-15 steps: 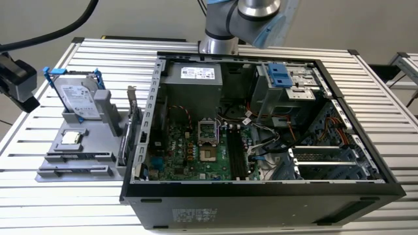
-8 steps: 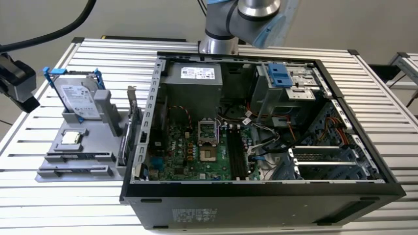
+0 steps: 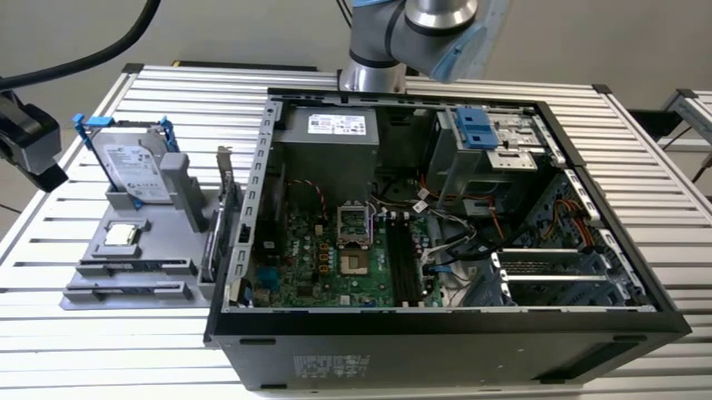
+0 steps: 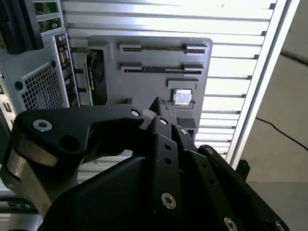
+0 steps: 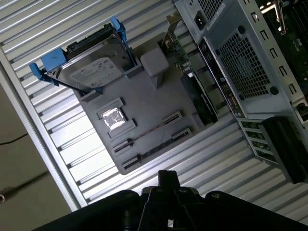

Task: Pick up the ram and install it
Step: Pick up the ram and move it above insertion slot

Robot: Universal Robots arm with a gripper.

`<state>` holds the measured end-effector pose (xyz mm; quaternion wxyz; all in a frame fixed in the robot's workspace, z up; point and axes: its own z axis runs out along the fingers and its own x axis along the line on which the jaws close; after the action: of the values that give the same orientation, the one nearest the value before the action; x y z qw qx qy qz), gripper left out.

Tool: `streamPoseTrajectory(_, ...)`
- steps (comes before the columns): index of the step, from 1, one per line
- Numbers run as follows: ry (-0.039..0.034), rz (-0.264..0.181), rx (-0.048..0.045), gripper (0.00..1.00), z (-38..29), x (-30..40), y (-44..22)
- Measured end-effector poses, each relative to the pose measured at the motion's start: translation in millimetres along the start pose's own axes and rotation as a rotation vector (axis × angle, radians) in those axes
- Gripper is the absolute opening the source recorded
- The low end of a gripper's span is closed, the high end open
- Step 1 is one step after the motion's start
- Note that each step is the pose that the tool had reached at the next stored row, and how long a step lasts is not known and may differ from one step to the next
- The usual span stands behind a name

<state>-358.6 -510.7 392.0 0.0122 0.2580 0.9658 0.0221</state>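
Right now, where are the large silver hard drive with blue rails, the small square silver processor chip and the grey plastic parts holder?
Hard drive [image 5: 94,72]: first wrist view, its labelled face.
Processor chip [image 5: 114,119]: first wrist view, its centre.
Parts holder [image 5: 154,103]: first wrist view, bare deck.

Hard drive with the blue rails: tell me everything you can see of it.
The hard drive is a flat silver metal box with a white label on its face and blue rails along two opposite edges. It stands on edge, tilted, in a slot of the grey holder, at the exterior view's left of the open computer case.
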Motion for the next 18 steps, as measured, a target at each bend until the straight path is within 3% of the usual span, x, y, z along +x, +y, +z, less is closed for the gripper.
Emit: streamPoseTrajectory(18, -0.0037, 0.076, 0.0009, 0.0, 0.0, 0.4, -0.2)
